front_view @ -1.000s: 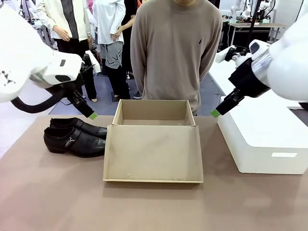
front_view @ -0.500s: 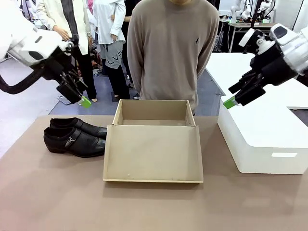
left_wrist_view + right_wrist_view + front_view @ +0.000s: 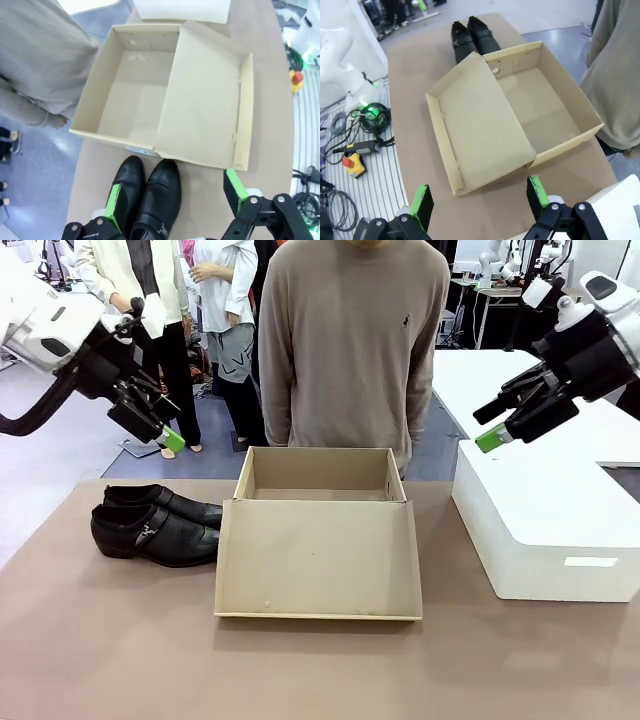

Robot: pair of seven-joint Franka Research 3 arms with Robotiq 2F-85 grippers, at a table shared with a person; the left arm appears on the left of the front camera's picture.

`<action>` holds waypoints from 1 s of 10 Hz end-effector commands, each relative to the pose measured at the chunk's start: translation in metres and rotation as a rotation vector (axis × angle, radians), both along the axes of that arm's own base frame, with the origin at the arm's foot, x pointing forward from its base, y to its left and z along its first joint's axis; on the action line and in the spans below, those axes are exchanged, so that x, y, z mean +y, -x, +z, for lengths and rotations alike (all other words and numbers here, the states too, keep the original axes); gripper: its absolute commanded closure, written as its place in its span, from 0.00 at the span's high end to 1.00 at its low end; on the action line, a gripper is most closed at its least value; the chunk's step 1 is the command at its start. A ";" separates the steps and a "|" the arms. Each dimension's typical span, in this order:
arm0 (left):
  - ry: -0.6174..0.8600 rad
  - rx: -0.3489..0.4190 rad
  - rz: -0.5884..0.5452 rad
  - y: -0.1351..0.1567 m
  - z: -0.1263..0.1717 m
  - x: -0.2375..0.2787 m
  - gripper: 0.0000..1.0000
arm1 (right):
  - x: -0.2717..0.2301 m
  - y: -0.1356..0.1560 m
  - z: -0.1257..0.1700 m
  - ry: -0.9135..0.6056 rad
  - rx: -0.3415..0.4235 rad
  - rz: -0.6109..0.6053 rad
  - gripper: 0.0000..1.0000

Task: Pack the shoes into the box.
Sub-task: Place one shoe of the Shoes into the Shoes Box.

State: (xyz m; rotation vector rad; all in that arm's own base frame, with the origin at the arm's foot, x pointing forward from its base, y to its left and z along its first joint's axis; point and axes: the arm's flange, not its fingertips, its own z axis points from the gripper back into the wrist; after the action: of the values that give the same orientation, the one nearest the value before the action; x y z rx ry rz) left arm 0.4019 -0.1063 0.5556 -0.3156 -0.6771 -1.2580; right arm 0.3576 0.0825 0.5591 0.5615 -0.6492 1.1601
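1. We are lifting both arms up and outward. A second ago the left gripper (image 3: 166, 428) was hanging a little lower, above the dress shoes (image 3: 155, 525). The right gripper (image 3: 488, 426) was then beside the far right corner of the shoebox (image 3: 318, 472). Both are now sitting high above the table (image 3: 100, 650).
2. We are keeping both grippers wide open with nothing between the green pads. The left wrist view shows the left gripper's fingers (image 3: 114, 206) spread apart over the shoes (image 3: 150, 197), well above them. The right wrist view shows the right gripper (image 3: 480, 196) looking down on the open shoebox (image 3: 570, 107) from high up.
3. We are seeing no change in the task's things. The pair is lying side by side on the table, just to the robot's left of the shoebox, toes almost touching its open lid (image 3: 318, 560). The lid is lying flat towards us. The tray is standing empty in front of the person (image 3: 350, 340).
4. The right gripper is hovering over the bigger white box (image 3: 540, 530), which plays no part here.
5. We are judging that packing has not begun. The rise looks like a move to a viewing pose, so a descent onto the shoes with the left arm is likely next.
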 end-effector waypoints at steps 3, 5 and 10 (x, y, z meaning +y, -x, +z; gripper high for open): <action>-0.017 -0.010 -0.014 0.002 0.002 -0.002 1.00 | 0.001 0.001 0.001 0.000 -0.016 -0.022 1.00; -0.017 -0.010 -0.014 0.002 0.002 -0.002 1.00 | 0.001 0.001 0.001 0.000 -0.016 -0.022 1.00; -0.034 -0.006 0.008 0.003 0.001 -0.006 1.00 | 0.001 0.001 0.001 0.000 -0.016 -0.022 1.00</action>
State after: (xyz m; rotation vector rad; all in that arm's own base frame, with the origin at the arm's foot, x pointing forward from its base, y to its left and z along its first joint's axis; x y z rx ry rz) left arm 0.3987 -0.1121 0.5569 -0.2793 -0.6599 -1.2626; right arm 0.3546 0.0833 0.5629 0.5221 -0.6476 1.1197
